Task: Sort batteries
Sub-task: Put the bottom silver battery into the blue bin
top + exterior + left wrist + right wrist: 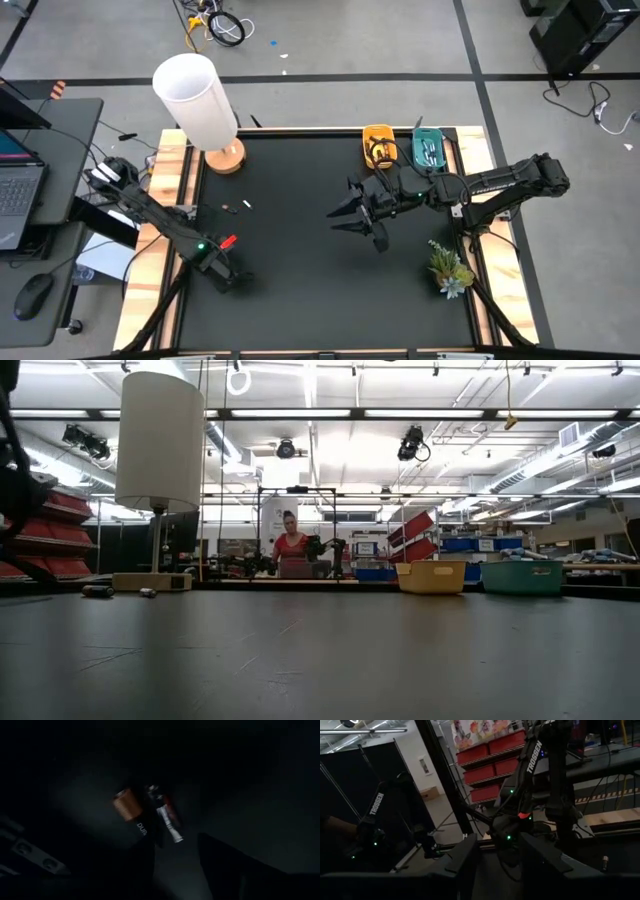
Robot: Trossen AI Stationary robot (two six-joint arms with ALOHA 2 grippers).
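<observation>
Two batteries lie side by side on the black table in the left wrist view: a dark one with a copper end [131, 812] and a thin red and silver one [170, 822]. My left gripper [175, 865] is open just before them, low at the table's near left [226, 276]. Two more small batteries [230, 208] lie on the table near the lamp; they also show in the low view [97, 591]. My right gripper [342, 215] is open and empty above the table's middle, pointing toward the left edge. My left gripper: one finger [145, 865] covers the near end [142, 832] of the dark copper-ended battery, and I cannot tell whether it touches it. The battery lies flat on the table.
A yellow tray [378, 147] and a teal tray [430, 150] stand at the far right edge. A white lamp on a wooden base [200, 100] stands at the far left corner. A small plant [450, 268] sits at the near right. A person stands in the room beyond [292, 550].
</observation>
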